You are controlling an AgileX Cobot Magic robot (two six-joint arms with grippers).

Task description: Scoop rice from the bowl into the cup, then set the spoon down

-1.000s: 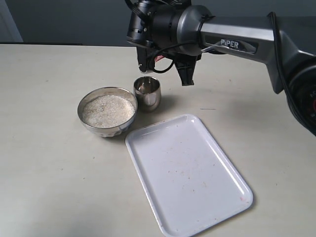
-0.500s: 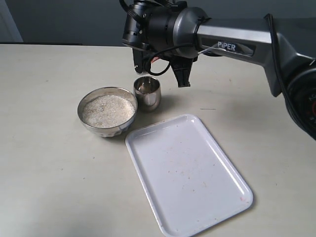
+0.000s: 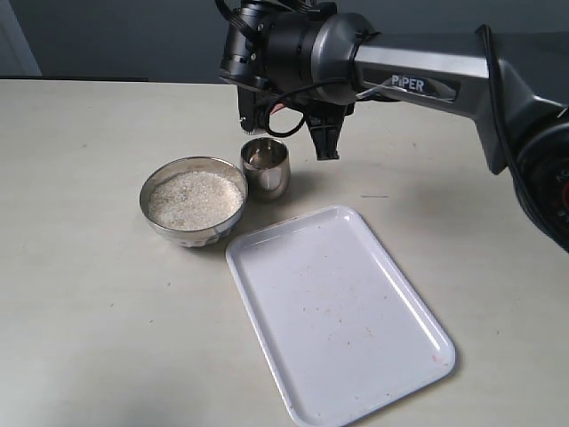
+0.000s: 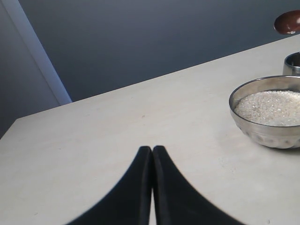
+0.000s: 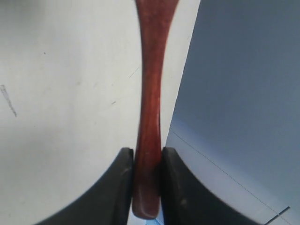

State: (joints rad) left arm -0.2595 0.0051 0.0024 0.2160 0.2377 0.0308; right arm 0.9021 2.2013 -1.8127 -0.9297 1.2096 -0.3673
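The steel bowl [image 3: 160, 182] holds white rice [image 3: 196, 198] at the table's middle left. The small steel cup [image 3: 265, 166] stands against the bowl's right side. My right gripper [image 3: 325, 140] hangs just right of the cup and above it. It is shut on the handle of the reddish-brown spoon [image 5: 152, 93], which runs straight out between the fingers [image 5: 123, 173]. In the left wrist view the spoon's head [image 4: 288, 22] floats above the cup [image 4: 293, 63] and beyond the bowl [image 4: 262, 129]. My left gripper [image 4: 152, 149] is shut and empty, well above bare table, away from the bowl.
A white rectangular tray [image 3: 338, 311] lies angled in front of the cup and bowl, towards the right. The right arm's long grey link [image 3: 427, 76] spans the back right of the table.
The right wrist shifted slightly left towards the cup a second ago, and has barely moved since. Bowl, cup and tray stay put.
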